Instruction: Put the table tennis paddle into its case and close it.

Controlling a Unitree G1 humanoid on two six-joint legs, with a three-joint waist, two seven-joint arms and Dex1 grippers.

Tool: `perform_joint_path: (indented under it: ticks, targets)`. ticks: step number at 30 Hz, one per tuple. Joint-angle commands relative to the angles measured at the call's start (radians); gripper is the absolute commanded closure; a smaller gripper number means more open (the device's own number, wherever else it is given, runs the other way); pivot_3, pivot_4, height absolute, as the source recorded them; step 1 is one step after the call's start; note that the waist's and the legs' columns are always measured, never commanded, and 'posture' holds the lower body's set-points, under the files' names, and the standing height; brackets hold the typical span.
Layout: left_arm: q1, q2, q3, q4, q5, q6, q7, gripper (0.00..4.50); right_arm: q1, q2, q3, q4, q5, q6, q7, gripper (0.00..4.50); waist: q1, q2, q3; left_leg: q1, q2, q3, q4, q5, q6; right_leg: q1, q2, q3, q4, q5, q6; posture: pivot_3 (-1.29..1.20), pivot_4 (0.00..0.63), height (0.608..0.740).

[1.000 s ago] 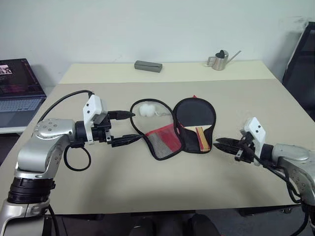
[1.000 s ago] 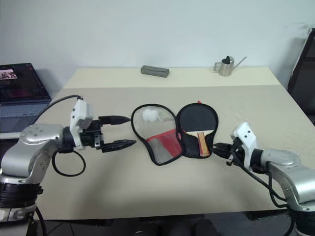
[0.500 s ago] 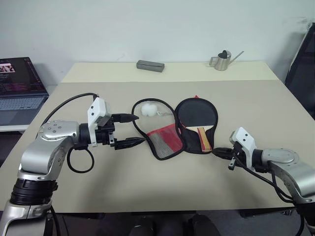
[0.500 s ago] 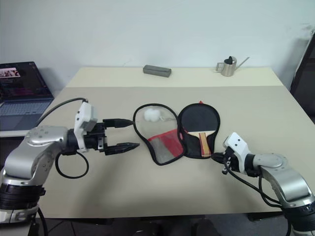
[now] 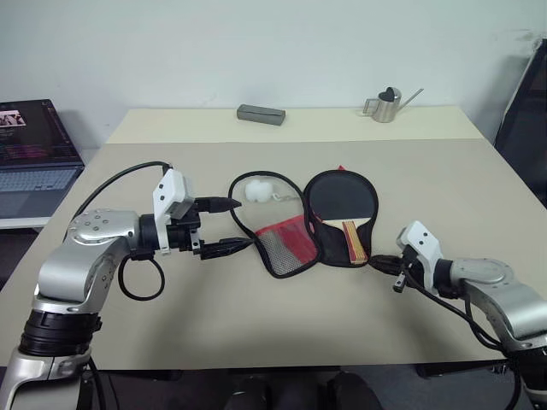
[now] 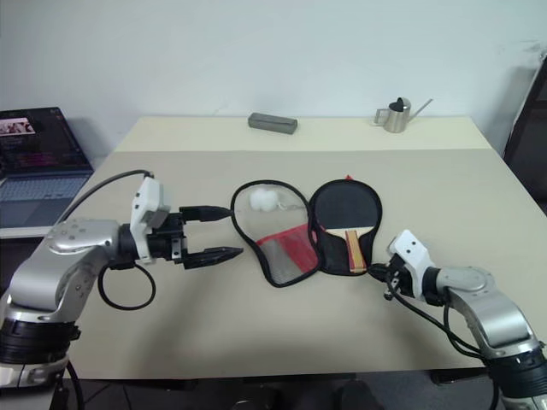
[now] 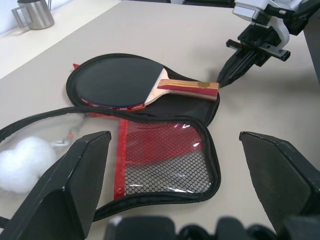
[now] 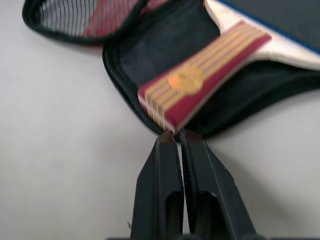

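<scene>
Right hand, pinched shut and empty, noses the paddle handle's butt; left hand gapes beside the case.

laptop cut off at frame edge, paddle blade cropped in rt wrist view

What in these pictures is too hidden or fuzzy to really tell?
- Whether the shut right gripper touches the tan striped wooden handle or the soft black fabric case's rim: right wrist view, blurred.
- The case's floor: covered by the black-faced paddle.
- The laptop's left part: cut by the edge.
</scene>
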Motion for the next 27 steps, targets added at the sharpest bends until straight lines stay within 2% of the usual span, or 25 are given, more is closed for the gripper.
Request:
perform_joint_path:
  ticks: [1, 11, 21, 27]
  targets:
    - [-0.021, 0.003, 0.016, -0.015, -0.005, -0.022, -0.001, 0.0, -0.039, 0.025, 0.003, -0.025, -0.003, -0.011, -0.011, 4.36, 0.0, 0.0, 0.0, 0.0, 0.0, 0.0, 0.0, 0.0, 0.0, 0.0, 0.0, 0.0, 0.0, 0.0, 0.0, 0.0, 0.15, 0.74]
    - [-0.016, -0.001, 0.018, -0.012, -0.004, -0.028, 0.009, 0.0, -0.064, 0.07, 0.043, -0.045, -0.012, -0.009, -0.025, 4.36, 0.0, 0.0, 0.0, 0.0, 0.0, 0.0, 0.0, 0.0, 0.0, 0.0, 0.0, 0.0, 0.0, 0.0, 0.0, 0.0, 0.15, 0.74]
    - [0.028, 0.033, 0.065, 0.066, 0.03, -0.052, 0.036, 0.0, -0.104, 0.008, -0.098, -0.137, 0.157, 0.105, 0.04, 4.36, 0.0, 0.0, 0.0, 0.0, 0.0, 0.0, 0.0, 0.0, 0.0, 0.0, 0.0, 0.0, 0.0, 0.0, 0.0, 0.0, 0.15, 0.74]
    - [0.039, 0.039, 0.056, 0.193, 0.116, -0.129, 0.061, 0.0, -0.209, -0.053, -0.11, -0.078, 0.143, 0.067, 0.08, 4.36, 0.001, 0.0, 0.0, 0.0, 0.0, 0.0, 0.0, 0.0, 0.0, 0.0, 0.0, -0.001, 0.0, 0.0, 0.0, 0.0, 0.15, 0.74]
